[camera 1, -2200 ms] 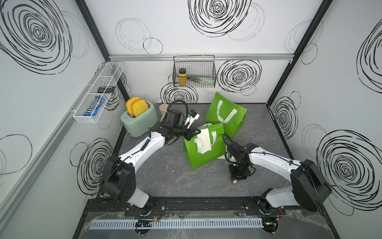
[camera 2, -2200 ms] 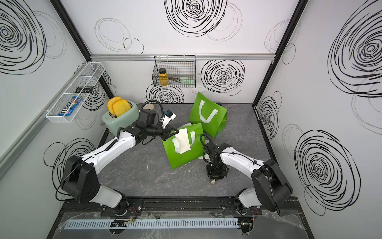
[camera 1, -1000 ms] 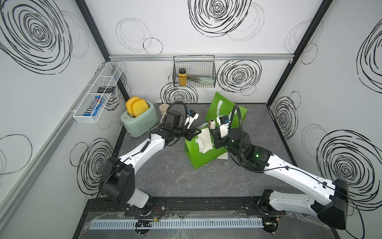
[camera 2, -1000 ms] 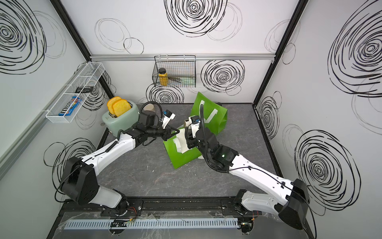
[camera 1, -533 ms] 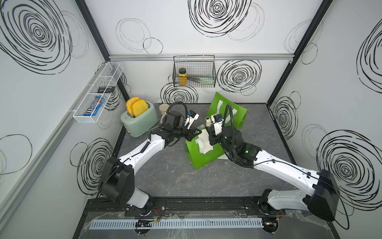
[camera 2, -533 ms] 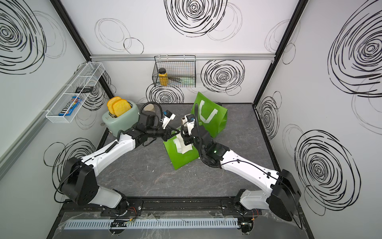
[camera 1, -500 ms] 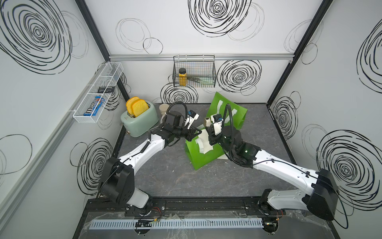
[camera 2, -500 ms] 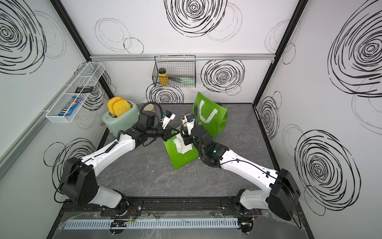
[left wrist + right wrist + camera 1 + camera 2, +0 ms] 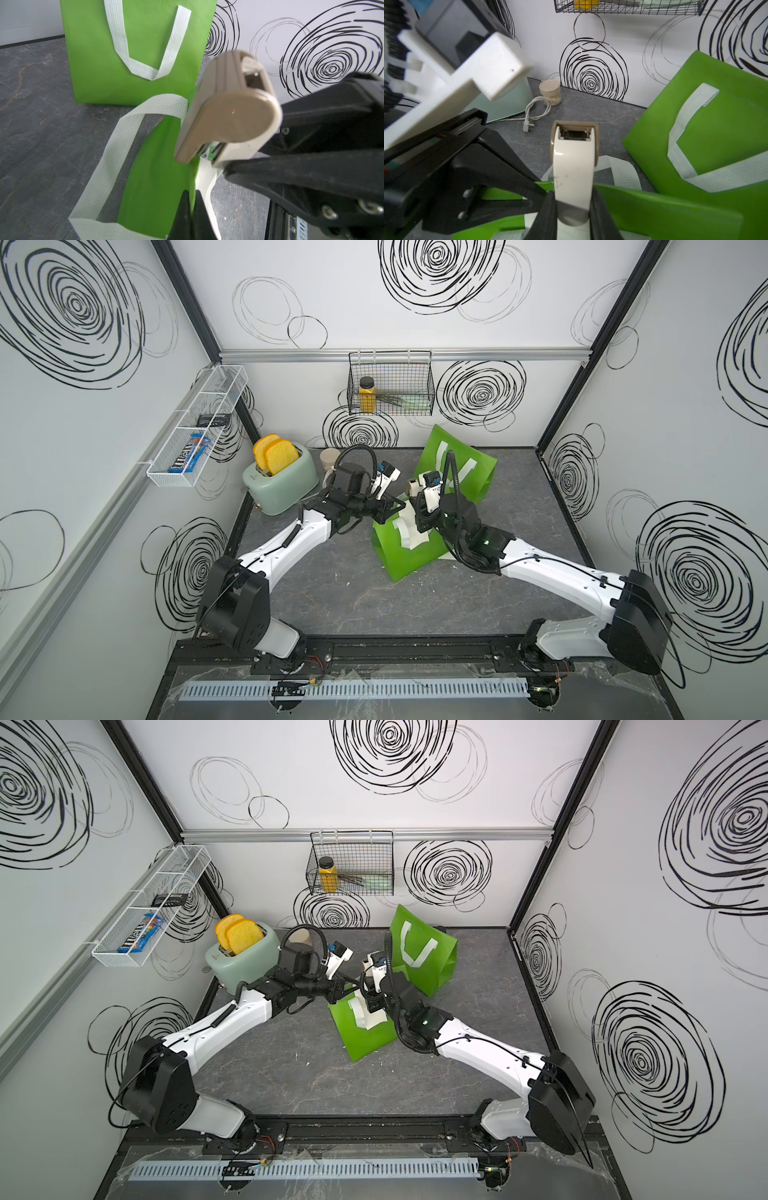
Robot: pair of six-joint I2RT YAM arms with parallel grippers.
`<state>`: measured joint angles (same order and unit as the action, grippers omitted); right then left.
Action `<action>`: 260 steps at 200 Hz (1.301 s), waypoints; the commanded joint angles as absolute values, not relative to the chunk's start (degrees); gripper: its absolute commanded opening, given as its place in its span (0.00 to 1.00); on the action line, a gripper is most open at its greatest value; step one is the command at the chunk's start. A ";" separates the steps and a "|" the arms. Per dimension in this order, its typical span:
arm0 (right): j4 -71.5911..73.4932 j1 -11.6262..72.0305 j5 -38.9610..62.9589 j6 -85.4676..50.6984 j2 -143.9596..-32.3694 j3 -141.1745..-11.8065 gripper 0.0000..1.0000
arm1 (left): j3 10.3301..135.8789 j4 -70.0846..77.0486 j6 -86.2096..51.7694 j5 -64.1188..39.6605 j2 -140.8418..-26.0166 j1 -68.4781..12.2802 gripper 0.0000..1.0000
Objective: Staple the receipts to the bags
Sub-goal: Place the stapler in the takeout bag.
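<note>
I'm at the stapling step on the first of the two bags. My left claw [image 9: 190,200] is clamped shut on the top edge of the near bright green fabric tote bag [image 9: 409,558]. It holds that edge up off the dark grey stone-patterned surface [image 9: 332,593]. A long white paper receipt [image 9: 205,180] lies against the fabric right beside the pinch.

My right claw [image 9: 574,199] grips a beige plastic stapler [image 9: 574,164] by its body, nose pointing away from the wrist. The left wrist view shows the stapler's mouth at that same top edge, just past the left claw's fingertips. I can't tell whether fabric and paper are both seated between its halves.

As I judge it, the next move is a small push to seat both layers fully. Then comes a firm squeeze, with the left claw holding the edge steady.

Room is tight here:
- **Claws:** they sit just beside each other, so any sideways drift puts the stapler onto my own left fingers.
- **Far bag:** the second bright green tote bag with a white strap handle [image 9: 478,472] stands just behind, in line with the stapler's nose.
- **Toaster:** the mint-green toaster holding two toast slices [image 9: 282,485] stands beyond my left arm, well apart.
- **Exit:** the surface toward the front is bare, so that is my way out.

I can't pick out the second receipt with any certainty.
</note>
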<state>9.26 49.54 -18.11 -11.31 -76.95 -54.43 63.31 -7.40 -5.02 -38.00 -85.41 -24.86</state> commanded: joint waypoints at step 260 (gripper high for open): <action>17.51 54.99 -27.08 -9.15 -77.73 -49.98 0.15 | 62.87 -3.16 -8.84 -40.80 -83.59 -23.72 0.00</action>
